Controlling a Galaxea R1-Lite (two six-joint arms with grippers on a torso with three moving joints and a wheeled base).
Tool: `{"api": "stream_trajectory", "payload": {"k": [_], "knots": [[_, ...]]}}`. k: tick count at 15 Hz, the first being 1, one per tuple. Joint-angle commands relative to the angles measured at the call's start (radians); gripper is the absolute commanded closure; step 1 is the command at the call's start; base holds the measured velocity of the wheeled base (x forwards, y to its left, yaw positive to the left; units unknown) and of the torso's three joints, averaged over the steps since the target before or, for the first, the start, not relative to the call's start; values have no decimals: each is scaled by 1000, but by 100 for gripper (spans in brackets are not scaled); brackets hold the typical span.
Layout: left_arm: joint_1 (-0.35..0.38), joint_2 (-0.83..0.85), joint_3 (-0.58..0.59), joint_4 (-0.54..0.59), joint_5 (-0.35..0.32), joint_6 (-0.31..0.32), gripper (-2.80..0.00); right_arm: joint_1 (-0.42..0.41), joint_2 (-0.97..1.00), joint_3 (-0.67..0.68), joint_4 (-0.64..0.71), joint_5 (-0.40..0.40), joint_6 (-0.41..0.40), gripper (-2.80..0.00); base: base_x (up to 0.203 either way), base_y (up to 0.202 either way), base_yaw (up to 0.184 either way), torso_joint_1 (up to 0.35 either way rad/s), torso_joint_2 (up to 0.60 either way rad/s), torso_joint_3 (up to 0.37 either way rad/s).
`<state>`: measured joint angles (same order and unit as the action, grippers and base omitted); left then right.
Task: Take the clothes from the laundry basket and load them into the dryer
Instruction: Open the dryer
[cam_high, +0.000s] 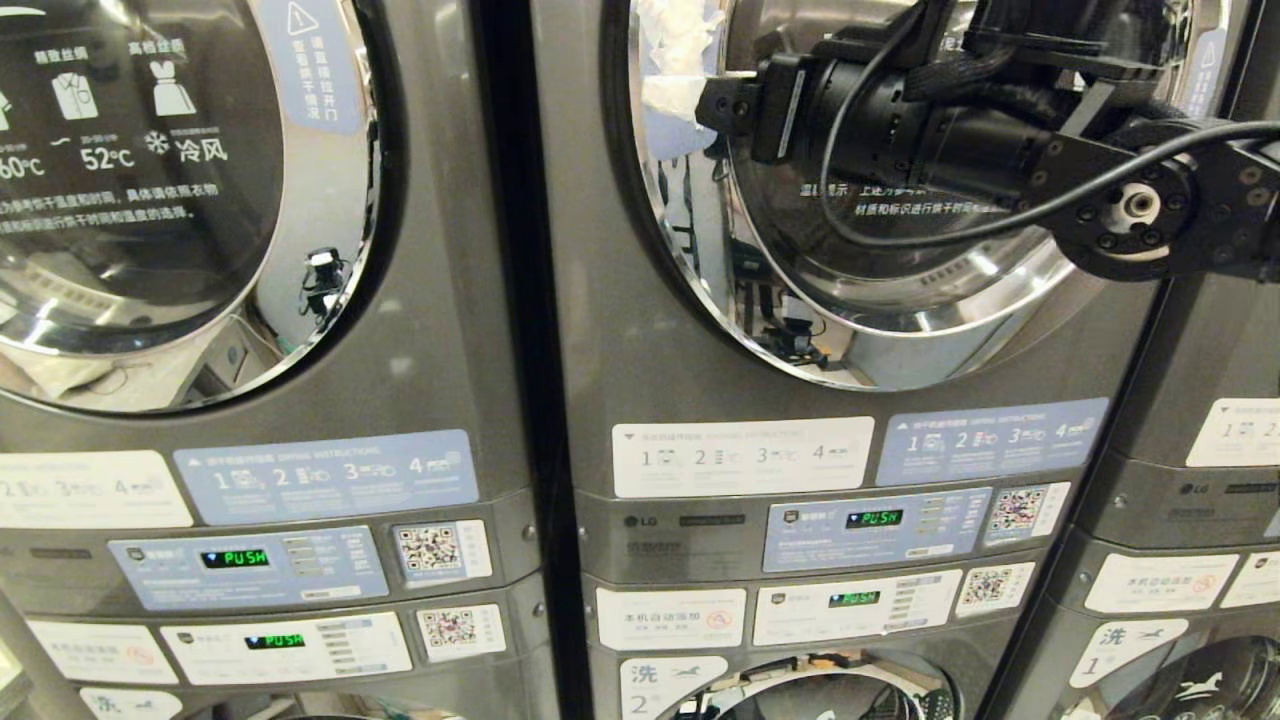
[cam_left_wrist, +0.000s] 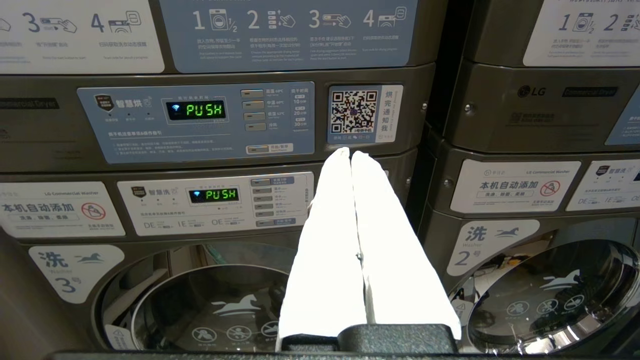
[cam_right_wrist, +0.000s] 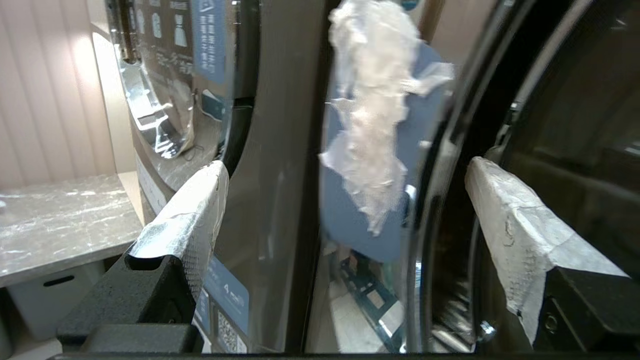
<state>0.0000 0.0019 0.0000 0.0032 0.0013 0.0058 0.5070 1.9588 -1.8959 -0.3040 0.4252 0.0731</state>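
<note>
White-padded right gripper (cam_right_wrist: 345, 200) gapes wide, empty, at the dryer (cam_high: 860, 330) door (left gripper (cam_left_wrist: 350, 155) closed, empty).

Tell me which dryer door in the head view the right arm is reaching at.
The middle door, the round chrome-rimmed one right of the dark seam. The right gripper hangs open at its rim; the left door has no arm near.

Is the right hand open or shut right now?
Open. In the right wrist view the right hand has its two white-taped fingers set far apart, nothing between them, before the grey dryer's chrome-rimmed door.
</note>
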Motion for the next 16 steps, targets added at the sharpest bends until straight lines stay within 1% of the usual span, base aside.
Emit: {"api": "stream_trajectory", "payload": {"k": [1,5,11,13,16], "knots": [[0,0,0,0,0,0,0,14,34,-28,0,3,1,-280,0,0,0,0,0,0],[0,0,0,0,0,0,0,42,28,-21,-1,4,2,-280,0,0,0,0,0,0],[0,0,0,0,0,0,0,104,-27,42,-3,4,4,-280,0,0,0,0,0,0],[0,0,0,0,0,0,0,124,-98,132,-5,3,3,-280,0,0,0,0,0,0],[0,0,0,0,0,0,0,138,-263,318,-7,1,1,-280,0,0,0,0,0,0]]}}
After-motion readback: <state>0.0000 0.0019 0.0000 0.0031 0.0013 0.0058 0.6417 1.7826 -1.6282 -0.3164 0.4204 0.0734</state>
